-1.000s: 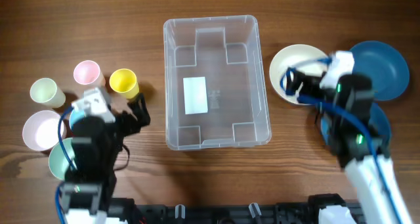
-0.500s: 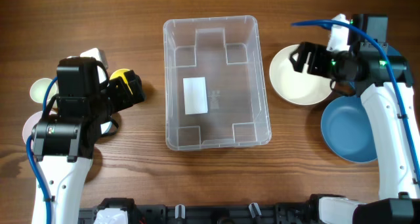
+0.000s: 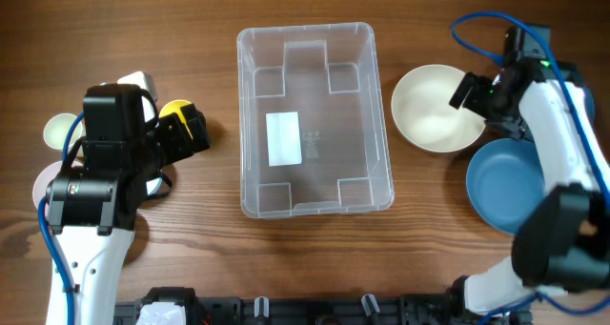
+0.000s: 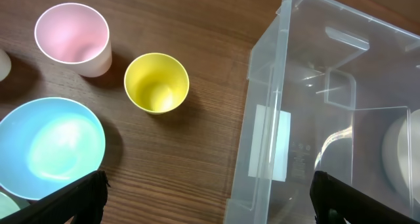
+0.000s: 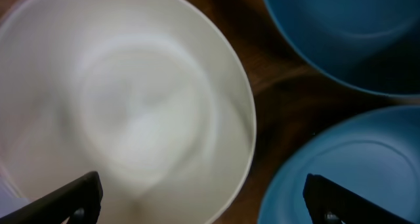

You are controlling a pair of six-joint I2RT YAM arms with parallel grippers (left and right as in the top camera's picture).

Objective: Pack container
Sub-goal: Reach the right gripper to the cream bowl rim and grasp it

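Right tool (image 5: 203,199) spread wide over white bowl (image 5: 125,106) rim; left tool (image 4: 207,198) spread, container (image 4: 264,112) edge beside.

**Items on the table outside the task**

Wooden table (image 3: 191,30).

Left side: yellow cup (image 4: 156,83) stands upright and is empty. Pink cup (image 4: 71,37) stands near it, also upright, not touching. Light blue bowl (image 4: 49,148) sits near both cups and touches neither. Pale green cup (image 3: 59,130) at the far left is partly covered in the overhead view.

Right side: cream bowl (image 5: 125,112) is empty. Blue bowl (image 5: 354,33) sits beside it with a strip of wood showing between them. Second blue bowl (image 5: 354,178) lies just beside the cream rim; whether they touch is unclear.
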